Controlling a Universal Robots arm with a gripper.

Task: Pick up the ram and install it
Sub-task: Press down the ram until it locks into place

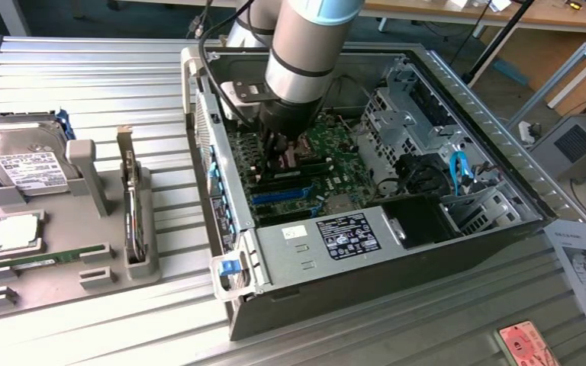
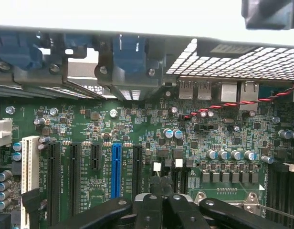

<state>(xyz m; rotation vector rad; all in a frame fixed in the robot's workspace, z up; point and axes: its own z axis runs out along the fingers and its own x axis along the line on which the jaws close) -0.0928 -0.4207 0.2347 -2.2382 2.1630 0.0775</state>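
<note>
Gripper (image 1: 284, 156) clenched, low over motherboard (image 1: 308, 164) inside the open case (image 1: 375, 252); ram (image 1: 43, 258) lies on the tray (image 1: 59, 286) outside, well apart.

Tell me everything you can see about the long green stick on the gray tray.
The stick is a long, narrow, thin green circuit board. It rests lengthwise in a slot of the gray tray, toward the exterior view's left, right beside a square silver chip that sits in the same tray. Only the tray's holders touch it, and nothing is gripping it.
</note>
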